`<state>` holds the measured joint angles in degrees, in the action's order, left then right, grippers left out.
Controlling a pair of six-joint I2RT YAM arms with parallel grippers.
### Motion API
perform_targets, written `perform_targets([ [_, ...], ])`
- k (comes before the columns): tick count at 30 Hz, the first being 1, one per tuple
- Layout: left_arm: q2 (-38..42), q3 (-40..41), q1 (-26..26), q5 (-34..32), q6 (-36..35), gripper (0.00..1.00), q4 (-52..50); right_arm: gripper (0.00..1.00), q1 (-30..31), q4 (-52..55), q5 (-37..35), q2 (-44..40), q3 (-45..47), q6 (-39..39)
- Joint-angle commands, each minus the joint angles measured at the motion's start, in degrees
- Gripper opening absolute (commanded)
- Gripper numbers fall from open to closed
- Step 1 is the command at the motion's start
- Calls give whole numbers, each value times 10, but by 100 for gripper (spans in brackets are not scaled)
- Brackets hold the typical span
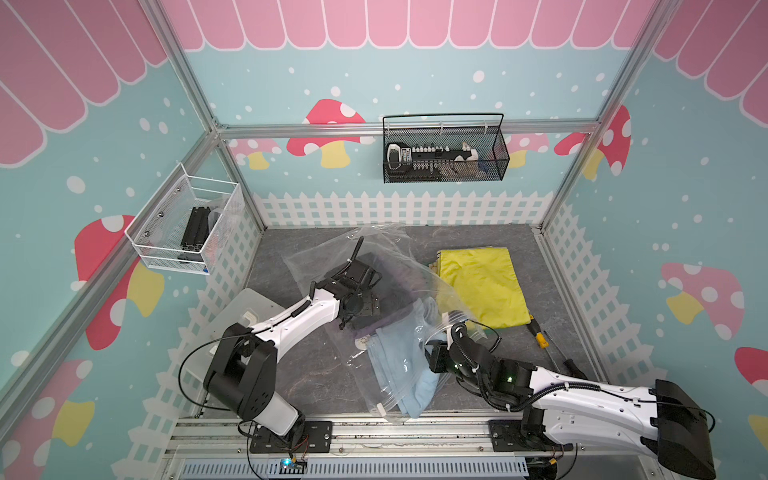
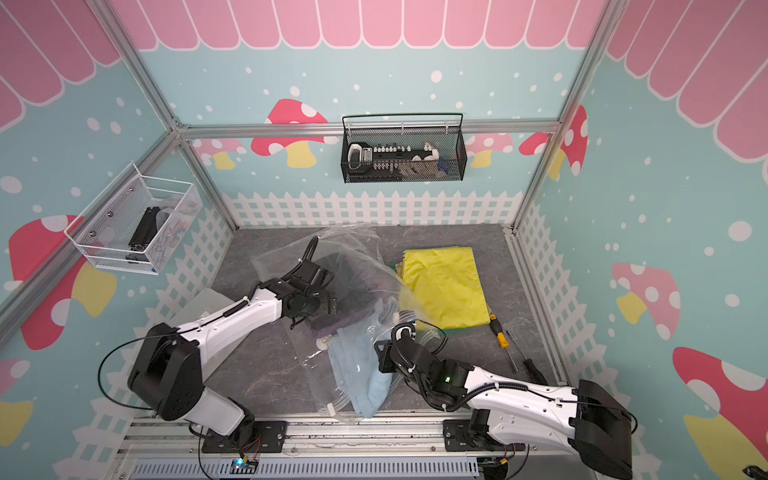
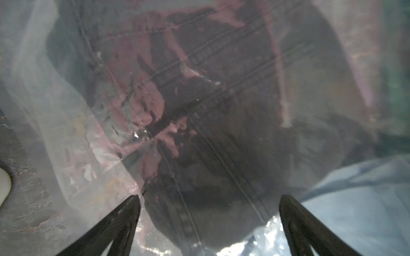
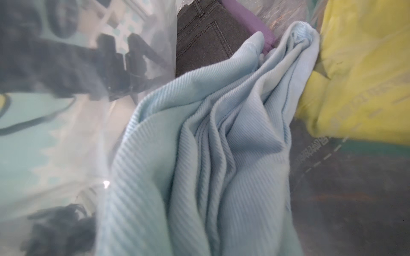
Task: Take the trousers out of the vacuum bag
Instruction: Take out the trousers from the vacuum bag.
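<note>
The right gripper (image 1: 432, 353) is pressed into the light blue trousers (image 1: 399, 365), its jaws hidden, so I cannot tell if they pinch the cloth. That pair runs near-to-far inside the vacuum bag (image 1: 374, 249), just left of this nearer arm. The left gripper (image 3: 208, 197) hangs wide open over the dark trousers (image 4: 199, 44), farther in. The yellow trousers (image 1: 482, 282) lie outside the bag, far right.

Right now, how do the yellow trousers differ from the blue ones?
The yellow trousers lie flat and neatly folded; the blue trousers are bunched and wrinkled. Yellow is outside the bag, on top of other folded cloth; blue lies in the bag's plastic. Yellow sits toward the back right of the table; blue near the front edge. Both are plain cloth.
</note>
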<state>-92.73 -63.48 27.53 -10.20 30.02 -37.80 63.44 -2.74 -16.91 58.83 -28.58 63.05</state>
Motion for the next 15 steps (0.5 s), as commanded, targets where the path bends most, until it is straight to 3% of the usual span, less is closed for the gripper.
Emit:
perform_targets([
  [1, -45, -28, -30, -7, 0, 98, 16, 0, -20, -90, 1, 32, -18, -12],
  [15, -210, -209, -180, 8, -20, 97, -25, 0, -116, -212, 120, 253, -150, -27],
])
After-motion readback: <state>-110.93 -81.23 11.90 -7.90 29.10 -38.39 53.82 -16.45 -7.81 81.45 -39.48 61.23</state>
